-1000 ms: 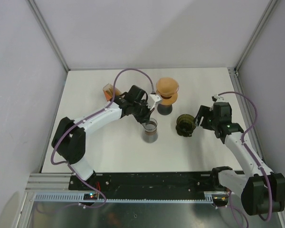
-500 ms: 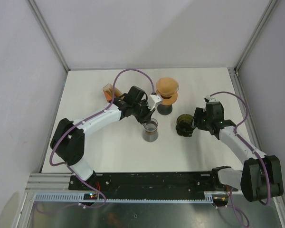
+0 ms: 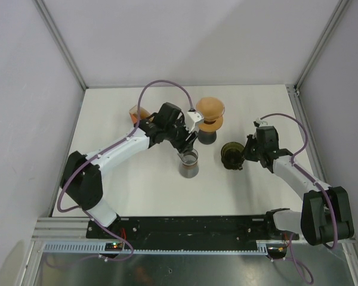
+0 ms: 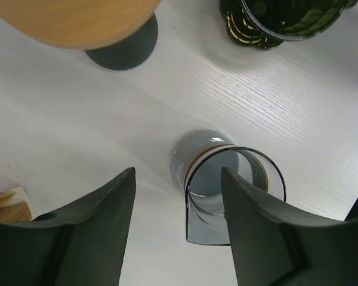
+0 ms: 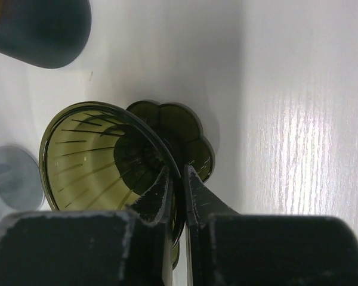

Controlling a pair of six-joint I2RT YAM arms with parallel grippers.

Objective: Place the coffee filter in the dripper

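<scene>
Our right gripper (image 5: 178, 179) is clamped on the rim of the green dripper (image 5: 95, 158), one finger inside the cone and one outside. The dripper sits on the white surface (image 5: 286, 119), its ribbed inside bare. Our left gripper (image 4: 178, 179) hangs with its fingers apart over a grey glass cup (image 4: 198, 208). Tan paper — the coffee filter (image 4: 3, 202), as far as we can tell — sits in an orange holder (image 3: 134, 112) at the back left, well apart from the dripper.

— What colour's the dripper (image 5: 89, 161)?
— I see olive green, ribbed with thin dark lines. Left of it, a smoky grey glass (image 4: 224, 185); up-left, a tan dome (image 3: 210, 108) on a black foot (image 3: 206, 137). The table (image 3: 149, 190) is white, faintly grained.
</scene>
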